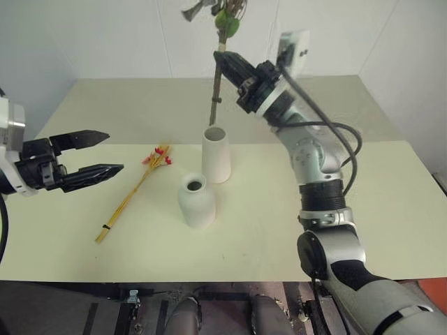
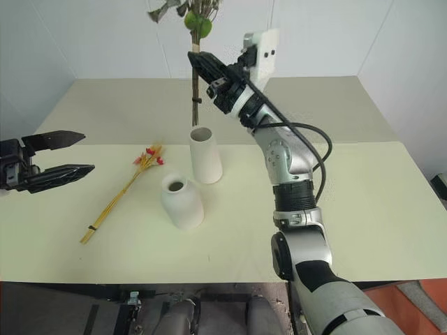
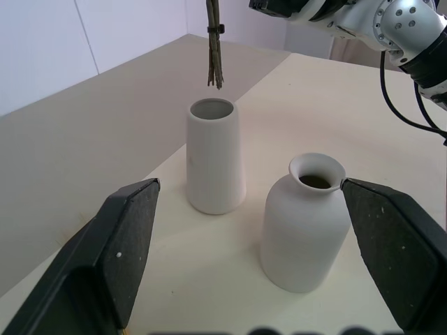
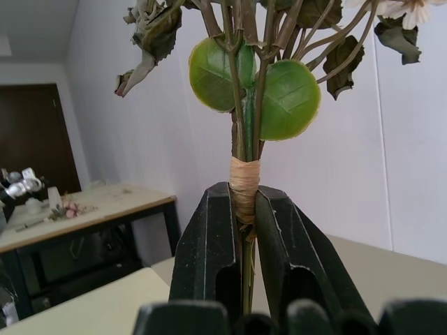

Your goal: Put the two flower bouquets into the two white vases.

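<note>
The right gripper [image 4: 243, 209] is raised above the pale matte surface [image 1: 391, 209], its two black fingers pressed tight on the dark stems of the bushy bouquet [image 4: 246, 91], just below a band of tan wrapping. Above the band sit two round, flat green leaves with ribbed faces, and higher up some crumpled grey-green leaves and a cream petal edge. The stems hang down as a thin, straight, woody bundle tied with a dark band, and their cut ends hover over the wide mouth of the tall vase [image 1: 216, 155] without entering it.

That vase is a smooth, chalky white tapered cylinder standing upright. Just beside it, nearer the robot, stands the short vase [image 1: 196, 202], rounder in the body, with a narrow flared neck and a dark opening; the two are close but apart.

To their left the thin bouquet [image 1: 133, 192] lies flat on the surface: long straw-yellow stalks bound near the cut end, with small red blossoms at the tip pointing toward the tall vase.

The left gripper [image 1: 89, 153] hangs over the surface's left side, its wedge-shaped black fingers spread wide and empty.
</note>
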You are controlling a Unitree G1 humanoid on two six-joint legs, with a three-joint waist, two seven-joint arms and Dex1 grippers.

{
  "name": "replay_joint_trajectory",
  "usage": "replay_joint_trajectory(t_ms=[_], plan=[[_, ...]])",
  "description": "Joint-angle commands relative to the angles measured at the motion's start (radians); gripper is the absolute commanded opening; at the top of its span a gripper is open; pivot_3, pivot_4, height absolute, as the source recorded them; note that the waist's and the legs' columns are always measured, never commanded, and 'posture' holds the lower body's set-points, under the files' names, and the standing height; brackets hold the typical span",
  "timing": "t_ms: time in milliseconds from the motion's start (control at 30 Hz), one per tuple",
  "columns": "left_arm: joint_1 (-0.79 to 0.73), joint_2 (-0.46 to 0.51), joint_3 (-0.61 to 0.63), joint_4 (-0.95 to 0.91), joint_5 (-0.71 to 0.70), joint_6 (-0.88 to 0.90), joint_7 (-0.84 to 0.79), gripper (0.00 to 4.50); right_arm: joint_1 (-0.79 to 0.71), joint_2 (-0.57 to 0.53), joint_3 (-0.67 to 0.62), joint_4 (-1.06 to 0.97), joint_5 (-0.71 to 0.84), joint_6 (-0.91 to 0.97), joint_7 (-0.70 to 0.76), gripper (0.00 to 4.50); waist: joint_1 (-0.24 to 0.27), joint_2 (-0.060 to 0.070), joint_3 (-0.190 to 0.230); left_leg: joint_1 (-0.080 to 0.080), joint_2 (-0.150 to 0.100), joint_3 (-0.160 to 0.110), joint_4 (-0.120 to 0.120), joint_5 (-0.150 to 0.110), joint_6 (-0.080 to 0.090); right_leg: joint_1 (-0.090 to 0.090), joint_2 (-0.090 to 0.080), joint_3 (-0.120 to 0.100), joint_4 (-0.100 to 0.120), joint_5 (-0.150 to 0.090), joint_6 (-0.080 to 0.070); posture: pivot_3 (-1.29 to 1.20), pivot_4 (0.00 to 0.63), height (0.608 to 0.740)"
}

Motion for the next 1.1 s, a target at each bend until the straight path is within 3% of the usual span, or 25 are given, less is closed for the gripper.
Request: replay_joint_trajectory(t_ms=[33, 567, 1000, 1100], plan=[[-0.021, 0.019, 0.008, -0.016, -0.004, -0.012, 0.005, 4.50, -0.008, 0.008, 0.014, 0.025, -0.027, -0.082, 0.009, 0.20, 0.000, 0.000, 0.000, 0.000, 0.000, 0.000, 0.000, 0.000, 0.000, 0.000, 0.000, 0.000, 0.000, 0.000, 0.000, 0.00, 0.150, 0.740], [-0.013, 0.016, 0.014, -0.030, -0.011, -0.003, 0.019, 4.50, 0.082, 0.017, 0.083, 0.070, -0.094, -0.159, 0.039, 0.20, -0.001, 0.000, 0.000, 0.001, 0.000, 0.002, -0.006, 0.004, -0.006, -0.003, 0.000, 0.003, 0.001, 0.000, -0.001, 0.00, 0.150, 0.740], [-0.016, 0.012, 0.001, -0.024, -0.009, -0.008, 0.023, 4.50, 0.302, -0.016, 0.122, -0.146, -0.091, -0.111, 0.051, 4.49, 0.000, -0.001, 0.000, 0.001, 0.000, 0.003, -0.007, 0.004, -0.006, -0.003, 0.000, 0.004, 0.001, 0.001, -0.001, 0.00, 0.150, 0.740], [-0.013, 0.015, 0.001, -0.022, -0.011, 0.001, 0.025, 4.50, 0.334, -0.053, 0.112, -0.197, -0.065, -0.074, 0.067, 4.49, 0.000, -0.001, 0.000, 0.002, 0.000, 0.003, -0.007, 0.004, -0.006, -0.002, 0.000, 0.004, 0.001, 0.001, -0.001, 0.00, 0.150, 0.740]])
